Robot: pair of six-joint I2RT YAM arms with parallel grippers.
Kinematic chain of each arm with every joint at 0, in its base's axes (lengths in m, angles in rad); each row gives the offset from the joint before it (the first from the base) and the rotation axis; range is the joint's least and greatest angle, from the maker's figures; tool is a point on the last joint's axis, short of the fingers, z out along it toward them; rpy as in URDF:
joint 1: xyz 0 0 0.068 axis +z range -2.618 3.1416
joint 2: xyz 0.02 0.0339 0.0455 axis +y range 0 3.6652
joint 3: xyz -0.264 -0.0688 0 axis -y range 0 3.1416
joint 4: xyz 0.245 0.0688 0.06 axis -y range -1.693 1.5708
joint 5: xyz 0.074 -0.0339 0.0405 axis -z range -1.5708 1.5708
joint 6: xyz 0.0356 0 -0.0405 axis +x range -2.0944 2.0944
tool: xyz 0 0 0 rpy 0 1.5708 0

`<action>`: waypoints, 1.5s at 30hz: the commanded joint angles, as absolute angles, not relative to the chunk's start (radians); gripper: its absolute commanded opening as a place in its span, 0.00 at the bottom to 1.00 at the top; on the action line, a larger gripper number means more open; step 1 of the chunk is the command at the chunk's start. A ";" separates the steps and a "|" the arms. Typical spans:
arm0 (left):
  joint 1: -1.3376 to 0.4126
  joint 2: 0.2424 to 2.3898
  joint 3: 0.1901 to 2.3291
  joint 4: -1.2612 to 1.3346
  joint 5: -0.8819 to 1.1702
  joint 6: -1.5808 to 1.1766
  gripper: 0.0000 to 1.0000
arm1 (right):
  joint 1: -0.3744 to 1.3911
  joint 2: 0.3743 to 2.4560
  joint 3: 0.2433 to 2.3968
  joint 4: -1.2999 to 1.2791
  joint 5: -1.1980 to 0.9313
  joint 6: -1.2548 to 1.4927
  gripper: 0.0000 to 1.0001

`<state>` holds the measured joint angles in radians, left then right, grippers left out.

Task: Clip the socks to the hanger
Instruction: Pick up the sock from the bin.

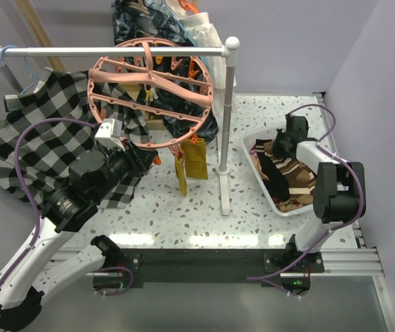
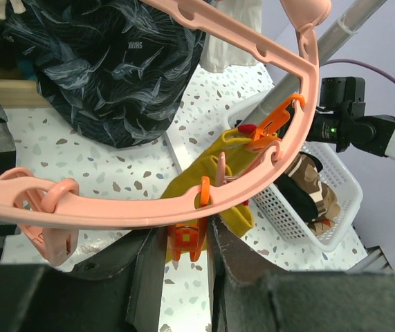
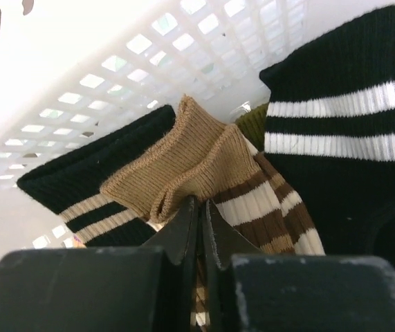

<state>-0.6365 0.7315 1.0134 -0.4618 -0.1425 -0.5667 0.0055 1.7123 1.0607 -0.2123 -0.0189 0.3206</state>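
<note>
Nearest, the left jaws, dark matte blocks at 6 o'clock in their wrist view, pinch a glossy orange clip (image 2: 187, 238) of hard plastic that dangles from the rim of the hanger (image 2: 135, 207), a smooth salmon-pink plastic ring with small holes along its band. Just behind the clip, toward 1 o'clock, a mustard yellow sock (image 2: 191, 181) of soft knit hangs below the ring, its top edge bitten by a second orange clip (image 2: 274, 126). The right jaws are pressed together on the tan ribbed cuff of a brown sock with cream stripes (image 3: 176, 166), which lies in a white basket (image 3: 114, 69) of square-holed plastic lattice. A black sock with two white bands (image 3: 342, 138) sits at its 2 o'clock and a black sock with cream bands (image 3: 72, 187) at its 9 o'clock, both in fine rib knit. From above, the basket stands at 3 o'clock on the speckled terrazzo desk (image 1: 183, 214). Farther back, at 12 o'clock, the hanger hooks over a white rail (image 1: 114, 51) with ball ends, and a black-and-white checkered shirt (image 1: 24, 138) drapes at 9 o'clock. Behind the ring a crinkled black bag (image 2: 114, 76) with pale veining carries small lettering that seems to read "SHARK".
</note>
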 commanded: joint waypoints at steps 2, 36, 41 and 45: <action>-0.637 0.732 1.040 -0.442 -0.138 -0.595 0.00 | 0.003 1.620 1.006 -0.169 -0.049 0.319 0.00; -0.638 0.745 1.060 -0.433 -0.121 -0.611 0.00 | 0.218 0.813 0.988 -0.086 -0.457 0.383 0.00; -0.638 0.749 1.049 -0.423 -0.120 -0.617 0.00 | 0.288 0.727 0.916 -0.035 -0.575 0.422 0.00; -0.637 0.756 1.045 -0.420 -0.117 -0.621 0.00 | 0.385 0.723 0.878 -0.041 -0.620 0.411 0.00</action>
